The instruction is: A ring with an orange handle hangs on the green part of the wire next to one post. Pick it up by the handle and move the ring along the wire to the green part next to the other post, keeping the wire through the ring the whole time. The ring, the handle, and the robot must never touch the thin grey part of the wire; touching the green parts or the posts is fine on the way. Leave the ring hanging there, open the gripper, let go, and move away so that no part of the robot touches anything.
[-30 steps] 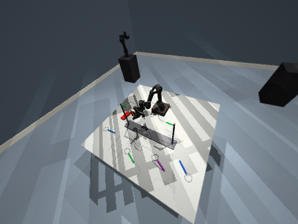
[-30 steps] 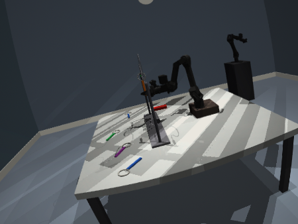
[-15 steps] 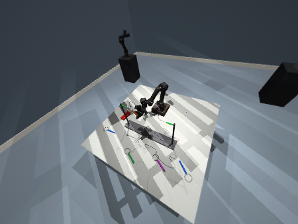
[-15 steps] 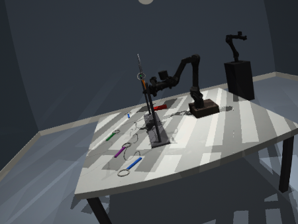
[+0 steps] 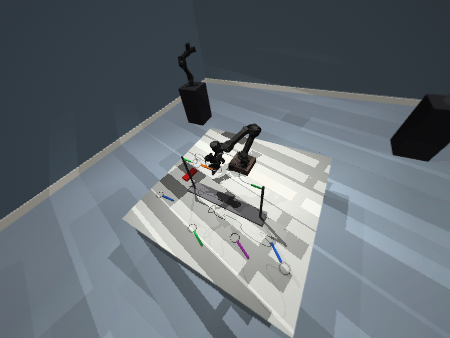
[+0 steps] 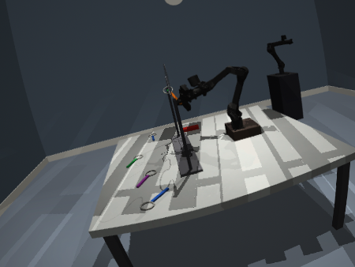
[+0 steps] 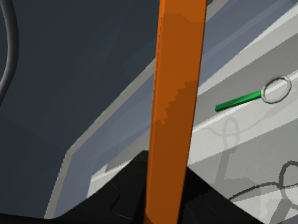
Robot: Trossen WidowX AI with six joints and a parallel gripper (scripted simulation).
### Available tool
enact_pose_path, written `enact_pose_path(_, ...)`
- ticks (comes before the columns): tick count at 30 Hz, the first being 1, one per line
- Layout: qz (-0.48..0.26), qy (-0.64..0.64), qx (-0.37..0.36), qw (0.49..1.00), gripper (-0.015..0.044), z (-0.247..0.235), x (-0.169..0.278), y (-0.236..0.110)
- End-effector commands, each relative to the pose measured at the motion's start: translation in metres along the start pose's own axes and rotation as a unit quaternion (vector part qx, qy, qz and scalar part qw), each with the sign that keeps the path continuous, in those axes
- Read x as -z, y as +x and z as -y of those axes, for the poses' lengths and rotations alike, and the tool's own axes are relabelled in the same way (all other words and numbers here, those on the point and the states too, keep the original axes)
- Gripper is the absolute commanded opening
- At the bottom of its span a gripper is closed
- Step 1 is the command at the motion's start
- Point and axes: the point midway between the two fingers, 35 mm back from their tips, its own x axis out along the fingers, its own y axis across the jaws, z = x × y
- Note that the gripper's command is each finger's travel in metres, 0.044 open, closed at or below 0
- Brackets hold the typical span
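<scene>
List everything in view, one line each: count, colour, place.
Table: 1, grey-white patchwork, centre.
Wire stand posts: 2, black, on a dark base plate mid-table.
Ring with orange handle: 1, held by the gripper at one post.
Spare rings: 4; green handle, purple handle, large blue handle, small blue handle; lying on table.
Red block: 1, behind stand.
Black pedestals: 2, on floor.
Arms: 2, black, one on the table, one on a pedestal; table arm's gripper shut on handle.

the top view looks down steeply from high above a corner of the table (image 5: 310, 235), far off. the exterior view stands lower, beyond an edge at that corner, facing across it. the wrist view sits very close, looking out over an edge. all share the tabletop.
</scene>
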Motion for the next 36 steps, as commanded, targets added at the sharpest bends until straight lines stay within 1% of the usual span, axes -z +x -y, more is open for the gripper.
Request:
enact_pose_path(1, -0.033, 0.047, -0.018, 0.998, -0.0150, -0.018, -0.001, -0.011)
enact_pose_path(7, -0.079, 0.117, -0.052, 0.989, -0.0150, -0.042, -0.006, -0.024)
enact_pose_path(18, -0.081, 0.211, -0.094, 0.970, -0.0150, -0.072, -0.017, -0.029)
enact_pose_path(27, -0.079, 0.290, -0.130, 0.945, -0.0150, -0.097, -0.032, -0.035)
enact_pose_path(36, -0.079, 0.339, -0.151, 0.925, -0.0150, -0.113, -0.046, -0.040)
